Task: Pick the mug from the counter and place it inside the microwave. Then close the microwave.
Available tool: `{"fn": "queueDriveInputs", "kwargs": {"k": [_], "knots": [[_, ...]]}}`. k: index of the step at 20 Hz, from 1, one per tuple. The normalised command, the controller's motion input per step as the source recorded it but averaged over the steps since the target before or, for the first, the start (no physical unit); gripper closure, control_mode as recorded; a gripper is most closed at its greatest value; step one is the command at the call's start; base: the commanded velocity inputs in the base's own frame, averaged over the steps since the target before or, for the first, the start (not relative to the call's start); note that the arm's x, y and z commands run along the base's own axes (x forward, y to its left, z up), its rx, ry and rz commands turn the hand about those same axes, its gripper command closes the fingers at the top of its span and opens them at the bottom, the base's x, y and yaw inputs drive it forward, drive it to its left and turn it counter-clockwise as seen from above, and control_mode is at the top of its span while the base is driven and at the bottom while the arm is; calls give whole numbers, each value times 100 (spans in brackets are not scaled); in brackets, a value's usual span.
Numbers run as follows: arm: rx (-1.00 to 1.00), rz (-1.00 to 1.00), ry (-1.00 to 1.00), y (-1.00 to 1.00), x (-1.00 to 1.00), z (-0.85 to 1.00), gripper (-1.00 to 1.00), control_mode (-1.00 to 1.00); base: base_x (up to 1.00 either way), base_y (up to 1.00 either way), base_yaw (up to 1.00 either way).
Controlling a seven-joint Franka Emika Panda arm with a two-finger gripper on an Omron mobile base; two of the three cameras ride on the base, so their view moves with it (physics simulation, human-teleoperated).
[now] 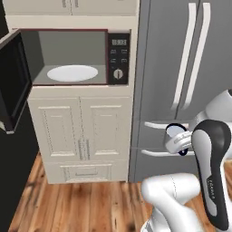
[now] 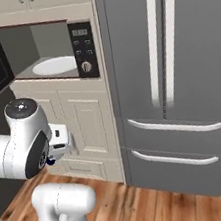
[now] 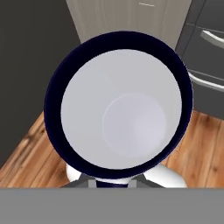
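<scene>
Mug in my grip, microwave standing open

I've got the gripper [image 1: 177, 144] clamped on the mug [image 3: 120, 109], held low and well off to the right of the microwave [image 1: 72, 56], in front of the grey fridge [image 1: 181, 68]. Looking straight into the mug: pale and empty inside, dark rim. Microwave cavity holds just its white turntable [image 1: 72, 73], door [image 1: 13, 81] swung wide to the left.
</scene>
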Motion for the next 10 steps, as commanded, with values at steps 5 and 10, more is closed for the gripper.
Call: {"fn": "queueDriveInputs", "kwargs": {"k": [5,10], "knots": [[0,0,0,0,0,0,100,100,73,28,0],[0,0,0,0,0,0,100,100,46,51,0]]}}
